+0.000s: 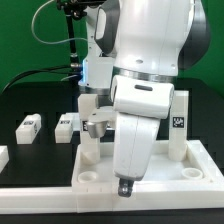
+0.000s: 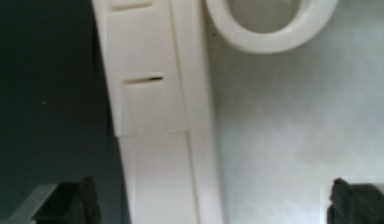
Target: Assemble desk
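Pincer [image 2: 210, 205] wide apart, empty | I see the tabletop [image 2: 287, 130] right beneath it | its rim [image 2: 153, 100] between the fingertips, long axis square to closing | corner socket [image 2: 269, 28] further along.

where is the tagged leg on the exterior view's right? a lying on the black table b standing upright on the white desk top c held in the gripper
b: the leg stands upright on the desk top, and the open gripper holds nothing.
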### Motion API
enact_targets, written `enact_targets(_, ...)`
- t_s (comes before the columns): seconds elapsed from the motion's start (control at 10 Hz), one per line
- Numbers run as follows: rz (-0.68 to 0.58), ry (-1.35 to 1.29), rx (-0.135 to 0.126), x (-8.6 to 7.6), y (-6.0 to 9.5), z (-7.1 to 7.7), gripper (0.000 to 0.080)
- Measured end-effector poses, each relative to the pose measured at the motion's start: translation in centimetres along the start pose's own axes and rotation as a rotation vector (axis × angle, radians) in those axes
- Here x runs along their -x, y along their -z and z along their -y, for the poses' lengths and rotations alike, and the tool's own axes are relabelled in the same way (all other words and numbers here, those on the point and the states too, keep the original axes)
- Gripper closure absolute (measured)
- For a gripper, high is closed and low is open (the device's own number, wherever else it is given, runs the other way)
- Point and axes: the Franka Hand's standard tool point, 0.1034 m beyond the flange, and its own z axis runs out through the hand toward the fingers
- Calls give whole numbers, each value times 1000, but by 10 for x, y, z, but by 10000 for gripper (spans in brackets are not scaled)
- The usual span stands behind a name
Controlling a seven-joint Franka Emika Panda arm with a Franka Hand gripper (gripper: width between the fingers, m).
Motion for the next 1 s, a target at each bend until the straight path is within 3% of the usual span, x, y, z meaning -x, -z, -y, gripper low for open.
enact_targets(0.2, 0, -35, -4, 9, 39, -8, 151)
enact_targets(0.4, 15, -96, -27, 37, 61, -14, 151)
enact_targets(0.5, 21, -171, -27, 50, 59, -16, 151)
enact_targets(1.0, 25, -500, -29, 44, 56, -13, 151)
